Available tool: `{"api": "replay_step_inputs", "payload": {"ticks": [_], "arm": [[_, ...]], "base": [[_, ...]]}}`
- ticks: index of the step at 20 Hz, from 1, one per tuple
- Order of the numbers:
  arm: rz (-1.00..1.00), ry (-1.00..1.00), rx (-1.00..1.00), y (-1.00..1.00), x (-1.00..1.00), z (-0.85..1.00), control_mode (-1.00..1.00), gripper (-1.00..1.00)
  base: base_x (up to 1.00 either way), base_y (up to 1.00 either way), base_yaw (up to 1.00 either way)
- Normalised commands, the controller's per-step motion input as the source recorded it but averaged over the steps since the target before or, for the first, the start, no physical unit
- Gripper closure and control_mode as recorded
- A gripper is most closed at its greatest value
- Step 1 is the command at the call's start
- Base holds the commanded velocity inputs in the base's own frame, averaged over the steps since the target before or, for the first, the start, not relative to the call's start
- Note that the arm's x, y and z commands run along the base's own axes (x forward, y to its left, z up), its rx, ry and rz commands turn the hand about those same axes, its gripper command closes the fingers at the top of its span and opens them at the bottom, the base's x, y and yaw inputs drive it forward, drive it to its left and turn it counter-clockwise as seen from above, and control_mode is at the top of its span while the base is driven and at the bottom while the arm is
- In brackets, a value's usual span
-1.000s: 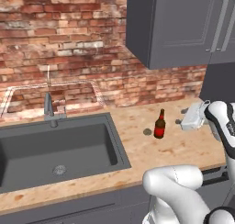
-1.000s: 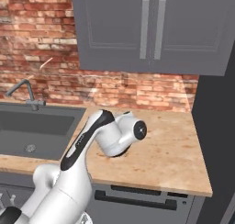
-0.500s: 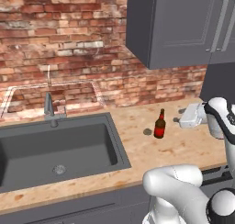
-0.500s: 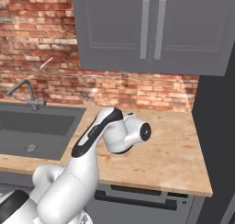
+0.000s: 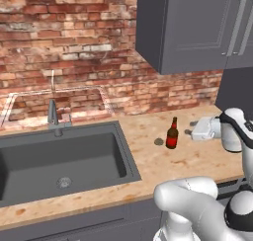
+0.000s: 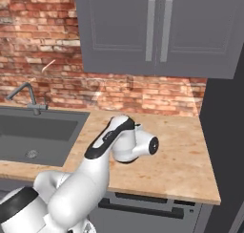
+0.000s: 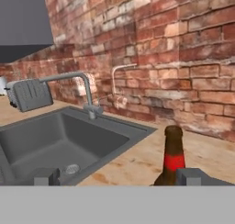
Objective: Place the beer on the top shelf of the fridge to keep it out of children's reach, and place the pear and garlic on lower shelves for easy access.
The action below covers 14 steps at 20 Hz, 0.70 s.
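Note:
The beer [image 5: 172, 135], a slim dark brown bottle with a red band, stands on the wooden counter [image 5: 148, 171] right of the sink. My gripper [image 5: 190, 128] hovers just to its right, level with it, jaws open and empty. In the hand view the beer [image 7: 173, 158] rises close ahead, just inside the right fingertip [image 7: 195, 176] of my gripper [image 7: 119, 177]. A small greyish lump, the garlic [image 5: 158, 141], lies left of the bottle. The fridge [image 6: 225, 132] is the dark tall body at the counter's right end; its shelves are out of view. The pear is out of view.
A dark sink [image 5: 54, 161] with a faucet [image 5: 52, 114] fills the counter's left half. A brick wall [image 5: 74, 47] runs behind it. Grey wall cupboards [image 5: 197, 27] hang above the bottle. A toaster [image 7: 30, 93] stands beyond the sink.
My hand has slid a little to the left toward the beer, jaws staying open. The bottle and the garlic have not moved.

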Motion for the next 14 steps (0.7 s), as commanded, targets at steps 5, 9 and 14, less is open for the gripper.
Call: {"api": "replay_step_inputs", "payload": {"ticks": [5, 9, 14], "arm": [[0.0, 0.0, 0.01, 0.01, 0.16, -0.2, -1.0, -1.0], [0.0, 0.0, 0.0, 0.06, 0.2, -0.16, -1.0, -1.0], [0.0, 0.0, 0.0, 0.08, 0.24, -0.14, -1.0, -1.0]], "base": [[0.0, 0.0, 0.0], [0.0, 0.0, 0.0], [0.0, 0.0, 0.0]]}}
